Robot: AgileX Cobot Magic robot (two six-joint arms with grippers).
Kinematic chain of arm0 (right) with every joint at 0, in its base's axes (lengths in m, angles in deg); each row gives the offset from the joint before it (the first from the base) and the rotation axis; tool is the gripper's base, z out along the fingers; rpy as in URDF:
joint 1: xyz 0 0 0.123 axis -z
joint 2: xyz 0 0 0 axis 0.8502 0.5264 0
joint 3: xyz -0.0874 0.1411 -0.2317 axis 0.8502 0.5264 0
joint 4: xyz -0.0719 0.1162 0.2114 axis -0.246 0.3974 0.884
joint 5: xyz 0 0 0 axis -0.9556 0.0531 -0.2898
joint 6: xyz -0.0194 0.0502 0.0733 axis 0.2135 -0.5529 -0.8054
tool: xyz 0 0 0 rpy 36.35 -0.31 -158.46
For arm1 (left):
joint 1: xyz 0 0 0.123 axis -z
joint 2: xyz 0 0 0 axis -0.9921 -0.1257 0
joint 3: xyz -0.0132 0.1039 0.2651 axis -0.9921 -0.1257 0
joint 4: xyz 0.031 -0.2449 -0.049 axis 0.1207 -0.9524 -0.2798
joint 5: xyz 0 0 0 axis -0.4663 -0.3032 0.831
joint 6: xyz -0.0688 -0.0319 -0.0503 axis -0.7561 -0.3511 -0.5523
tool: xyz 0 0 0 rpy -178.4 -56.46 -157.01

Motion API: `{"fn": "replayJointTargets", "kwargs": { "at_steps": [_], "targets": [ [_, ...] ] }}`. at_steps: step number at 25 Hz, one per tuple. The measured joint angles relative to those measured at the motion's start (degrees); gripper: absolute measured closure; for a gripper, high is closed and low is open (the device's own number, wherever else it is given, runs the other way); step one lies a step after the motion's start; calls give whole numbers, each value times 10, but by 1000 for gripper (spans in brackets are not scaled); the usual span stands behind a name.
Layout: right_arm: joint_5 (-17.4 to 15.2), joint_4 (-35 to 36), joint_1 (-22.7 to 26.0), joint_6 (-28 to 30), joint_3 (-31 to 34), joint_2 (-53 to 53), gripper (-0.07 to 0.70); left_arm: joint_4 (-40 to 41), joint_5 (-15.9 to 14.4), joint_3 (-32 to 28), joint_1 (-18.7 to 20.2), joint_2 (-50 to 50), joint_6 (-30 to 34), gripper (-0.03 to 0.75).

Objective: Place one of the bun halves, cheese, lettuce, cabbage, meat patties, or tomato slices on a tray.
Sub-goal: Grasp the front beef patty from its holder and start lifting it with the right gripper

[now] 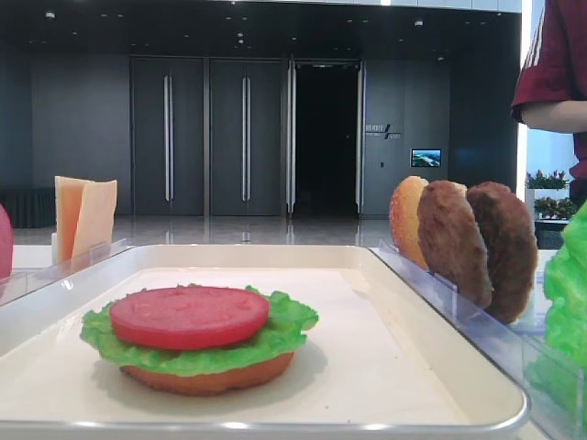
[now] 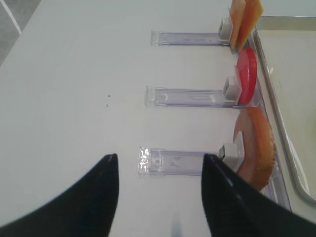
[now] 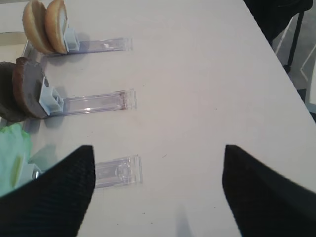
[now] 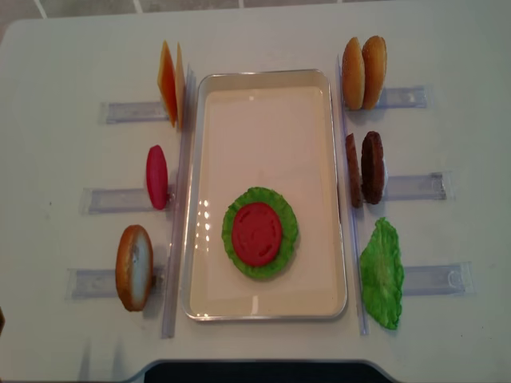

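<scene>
While the stack on the tray [image 4: 263, 88] stands at bottom bun, lettuce [image 4: 281, 259] and tomato slice [image 4: 257, 233], the likely next piece is one of the meat patties [image 4: 372, 167], and that is where trouble could start. Both patties stand on edge in a clear rack [image 4: 411, 187] just right of the tray, pressed close together — the lighter one nearer the tray, the darker one behind it. A jaw coming down between them has little room, so it may catch both discs or knock the darker one flat. The rack looks light and could slide on the table [image 4: 447, 48] if the patty drags against its stop. A spare lettuce leaf [image 4: 382, 273] leans just beside the patties and could be brushed on the way in. Dropped off-centre, the patty may tip the tomato slice off the ruffled leaf.

The right gripper [image 3: 158, 192] hangs above bare table, well apart from the racks, its jaws spread wide and holding nothing, touching nothing. The left gripper [image 2: 159, 192] is likewise spread and empty — beside the rack with a bun half [image 2: 254, 145], not in contact with it.
</scene>
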Motion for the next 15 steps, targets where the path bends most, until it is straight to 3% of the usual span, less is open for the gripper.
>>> {"fn": "replayJointTargets", "kwargs": {
  "at_steps": [8, 15],
  "targets": [
    [0, 0, 0, 0, 0, 3, 94, 0, 0, 0, 0, 0, 0, 307],
    [-6, 3, 0, 0, -5, 147, 94, 0, 0, 0, 0, 0, 0, 307]
  ]
}}
